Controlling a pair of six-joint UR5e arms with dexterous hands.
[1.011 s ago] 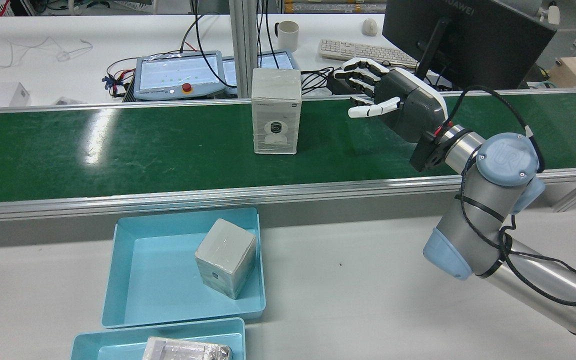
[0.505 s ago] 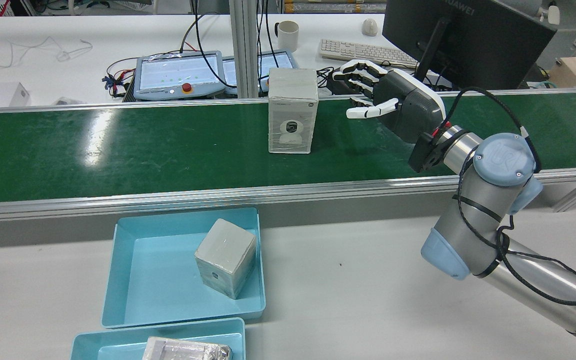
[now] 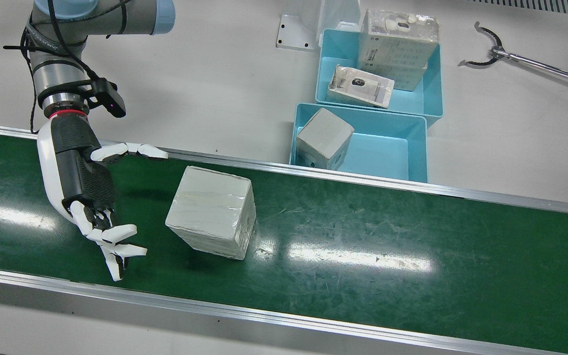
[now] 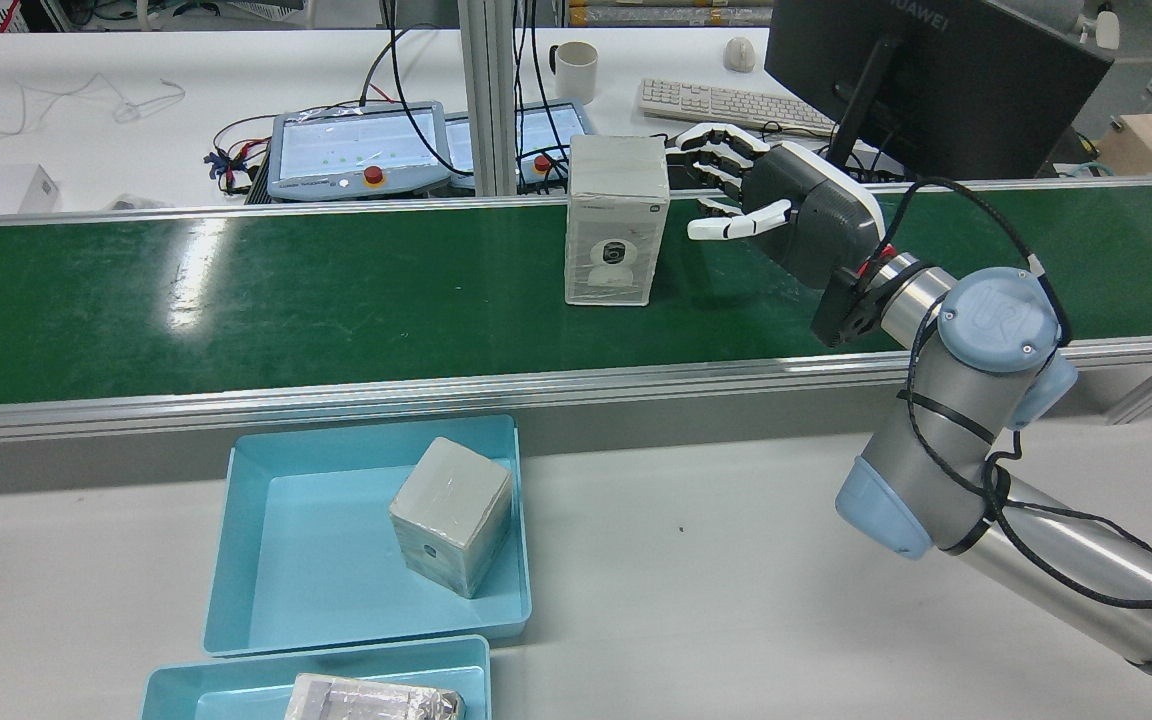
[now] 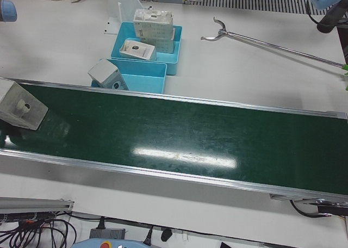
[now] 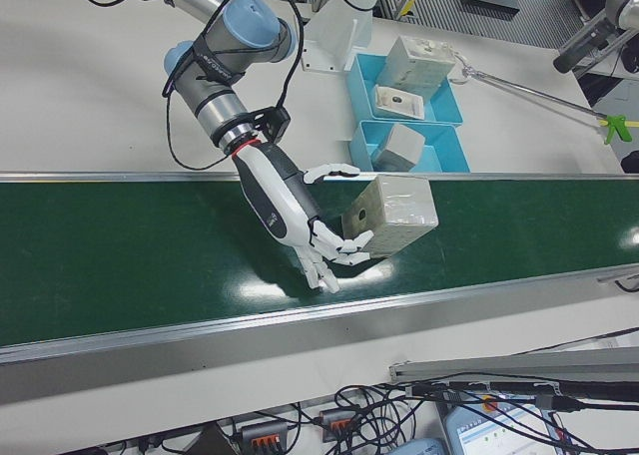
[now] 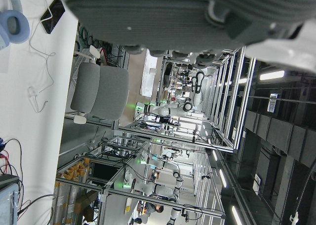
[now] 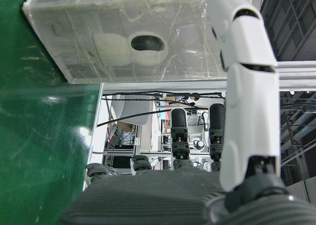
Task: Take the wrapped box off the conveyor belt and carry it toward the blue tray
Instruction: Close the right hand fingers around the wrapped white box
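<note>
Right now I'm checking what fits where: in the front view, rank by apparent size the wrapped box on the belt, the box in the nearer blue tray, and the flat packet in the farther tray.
1. Wrapped box on the belt, largest.
2. Box in the nearer blue tray.
3. Flat packet, close to the second; its tilt makes that order unsure.

Right robot hand apparently spread open.

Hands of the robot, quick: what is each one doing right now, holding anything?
Right hand: open, fingers spread beside the wrapped box, holding nothing.
Left hand: open and idle, holding nothing.
</note>
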